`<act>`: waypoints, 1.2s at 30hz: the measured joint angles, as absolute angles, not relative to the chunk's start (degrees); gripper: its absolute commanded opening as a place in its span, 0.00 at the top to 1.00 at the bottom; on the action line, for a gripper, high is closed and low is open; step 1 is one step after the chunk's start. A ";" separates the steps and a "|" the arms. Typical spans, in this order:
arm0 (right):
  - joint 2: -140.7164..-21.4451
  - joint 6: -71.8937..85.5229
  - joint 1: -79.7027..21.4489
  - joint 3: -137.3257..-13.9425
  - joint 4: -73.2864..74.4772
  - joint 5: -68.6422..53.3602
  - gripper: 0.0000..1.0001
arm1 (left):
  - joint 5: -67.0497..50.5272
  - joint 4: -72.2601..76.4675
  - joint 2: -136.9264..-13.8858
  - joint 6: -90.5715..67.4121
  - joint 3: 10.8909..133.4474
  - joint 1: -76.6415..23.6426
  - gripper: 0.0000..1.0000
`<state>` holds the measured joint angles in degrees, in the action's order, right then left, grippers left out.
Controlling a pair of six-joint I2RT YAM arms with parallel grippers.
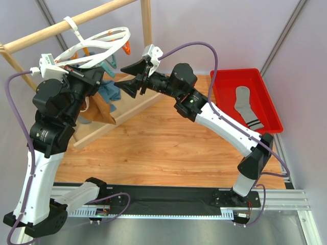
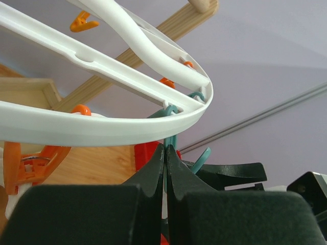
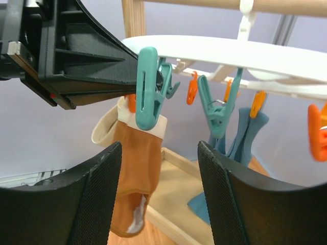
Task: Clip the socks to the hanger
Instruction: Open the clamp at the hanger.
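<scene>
A light grey sock [image 1: 246, 103] with a striped cuff lies in the red tray [image 1: 268, 89] at the right, far from both grippers. The white round hanger [image 1: 117, 32] hangs from the wooden rail [image 1: 56, 31]; its ring fills the left wrist view [image 2: 102, 130] and spans the right wrist view [image 3: 230, 51]. My left gripper [image 2: 165, 149] is raised under the ring, shut on a teal clip [image 3: 148, 87]. My right gripper [image 3: 159, 148] is open and empty, facing that clip from just in front, and it shows in the top view [image 1: 122, 77].
A brown sock with a cream cuff [image 3: 135, 168] hangs from orange clips. A teal-blue cloth [image 3: 245, 138] hangs from other clips. Orange clips [image 3: 319, 132] dangle around the ring. The wooden frame's base [image 1: 127, 109] lies below the hanger.
</scene>
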<state>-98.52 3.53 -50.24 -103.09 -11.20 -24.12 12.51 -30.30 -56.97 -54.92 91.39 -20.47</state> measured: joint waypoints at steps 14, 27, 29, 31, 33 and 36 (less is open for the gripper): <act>-103.50 -0.08 -49.89 -115.46 -8.84 -31.75 0.54 | 12.53 -34.04 -57.45 -56.16 94.48 -20.36 1.00; -106.80 -0.05 -49.04 -118.26 -5.10 -34.65 0.57 | 10.85 -34.04 -57.89 -54.52 94.48 -20.16 1.00; -107.35 -0.03 -49.04 -118.61 -4.82 -34.79 0.60 | 10.46 -33.89 -58.15 -54.52 94.48 -20.16 1.00; -107.98 -0.01 -49.04 -119.48 -4.64 -34.94 0.62 | 10.07 -33.54 -58.46 -54.57 94.45 -20.14 1.00; -108.38 -0.01 -49.04 -119.77 -4.58 -34.89 0.63 | 9.45 -33.32 -58.72 -54.61 94.43 -20.14 1.00; -108.44 -0.01 -49.06 -119.77 -4.54 -34.72 0.66 | 9.26 -32.84 -58.76 -54.76 94.11 -20.14 1.00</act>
<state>-108.44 -0.01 -49.06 -119.77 -4.54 -34.72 9.26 -32.84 -58.76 -54.76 94.11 -20.14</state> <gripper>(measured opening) 0.360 0.007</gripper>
